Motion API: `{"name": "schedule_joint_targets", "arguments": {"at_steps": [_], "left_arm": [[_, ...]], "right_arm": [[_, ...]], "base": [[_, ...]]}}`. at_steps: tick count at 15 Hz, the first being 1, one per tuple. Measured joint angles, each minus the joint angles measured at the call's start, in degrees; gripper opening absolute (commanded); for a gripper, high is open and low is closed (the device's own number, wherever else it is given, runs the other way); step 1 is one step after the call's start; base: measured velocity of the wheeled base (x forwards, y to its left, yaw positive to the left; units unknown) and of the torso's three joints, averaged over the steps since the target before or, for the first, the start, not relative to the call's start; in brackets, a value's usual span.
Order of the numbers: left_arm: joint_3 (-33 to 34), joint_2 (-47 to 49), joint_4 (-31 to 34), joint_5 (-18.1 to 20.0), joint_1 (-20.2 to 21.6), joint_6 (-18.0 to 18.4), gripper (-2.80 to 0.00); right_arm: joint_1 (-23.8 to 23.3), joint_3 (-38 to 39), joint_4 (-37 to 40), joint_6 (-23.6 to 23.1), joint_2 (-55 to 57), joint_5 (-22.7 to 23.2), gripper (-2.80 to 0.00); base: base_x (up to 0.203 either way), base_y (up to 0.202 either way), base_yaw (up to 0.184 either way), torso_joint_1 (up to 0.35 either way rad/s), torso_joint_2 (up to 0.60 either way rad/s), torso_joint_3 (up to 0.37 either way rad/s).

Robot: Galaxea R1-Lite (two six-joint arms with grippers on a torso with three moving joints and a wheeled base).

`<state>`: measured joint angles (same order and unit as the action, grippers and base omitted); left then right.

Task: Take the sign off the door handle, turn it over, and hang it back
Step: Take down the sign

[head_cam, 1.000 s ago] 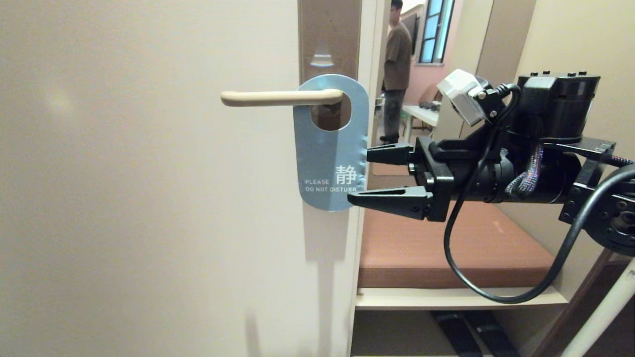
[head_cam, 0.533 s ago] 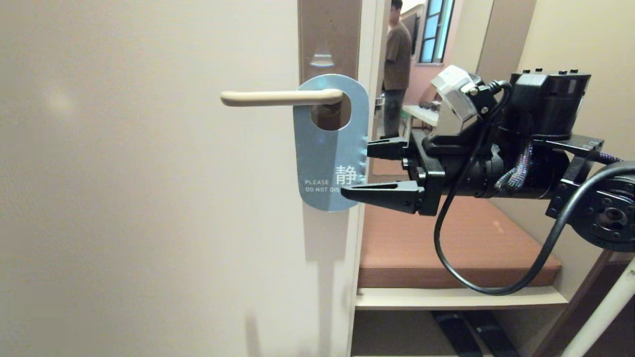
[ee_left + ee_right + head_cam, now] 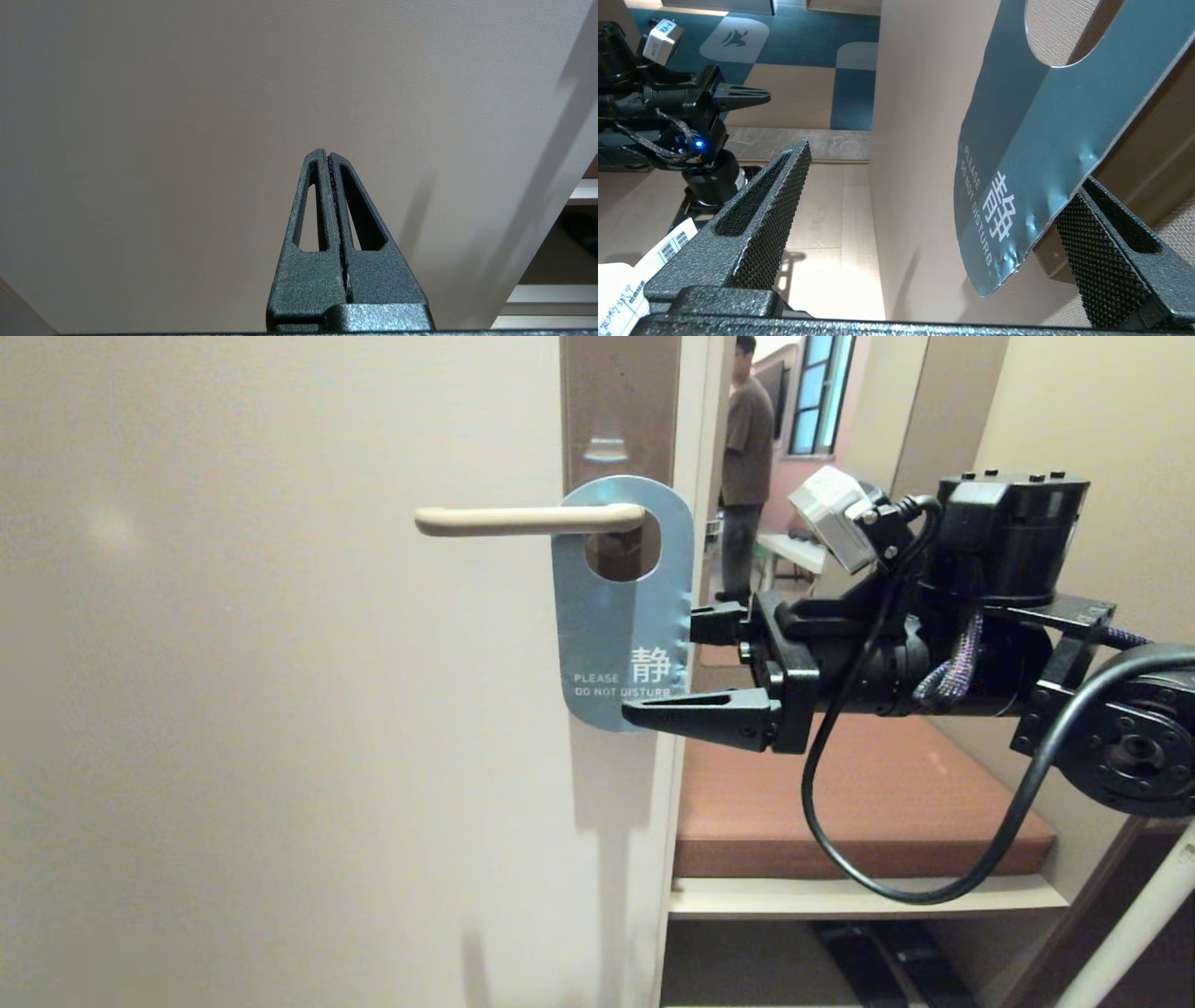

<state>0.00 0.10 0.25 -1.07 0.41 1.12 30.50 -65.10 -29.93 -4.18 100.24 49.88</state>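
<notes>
Blue sign (image 3: 621, 616) on door handle (image 3: 523, 520)

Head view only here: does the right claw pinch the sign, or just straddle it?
Observer: Right wrist view: the right claw is open and straddles the sign. One finger sits behind its edge, the other stands apart from the printed face. Nothing is pinched.
Reviewer: And the left claw? I can't see it.
Observer: Left wrist view: the left claw is shut and empty, pointing at a plain beige surface.
</notes>
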Motion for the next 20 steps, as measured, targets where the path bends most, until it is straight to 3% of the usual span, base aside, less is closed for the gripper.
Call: {"name": "schedule_joint_targets", "arguments": {"at_steps": [14, 15, 20], "left_arm": [[0.0, 0.0, 0.0, 0.0, 0.0, 0.0, -2.8], [0.0, 0.0, 0.0, 0.0, 0.0, 0.0, -2.8], [0.0, 0.0, 0.0, 0.0, 0.0, 0.0, -2.8]], "right_arm": [[0.6, -2.6, -0.3, 0.0, 2.9, 0.0, -0.02], [0.6, -2.6, -0.9, 0.0, 3.1, 0.1, -2.8], [0.5, -2.5, -2.2, -0.1, 3.7, 0.0, -2.8]], "base": [[0.0, 0.0, 0.0, 0.0, 0.0, 0.0], [0.0, 0.0, 0.0, 0.0, 0.0, 0.0], [0.0, 0.0, 0.0, 0.0, 0.0, 0.0]]}}
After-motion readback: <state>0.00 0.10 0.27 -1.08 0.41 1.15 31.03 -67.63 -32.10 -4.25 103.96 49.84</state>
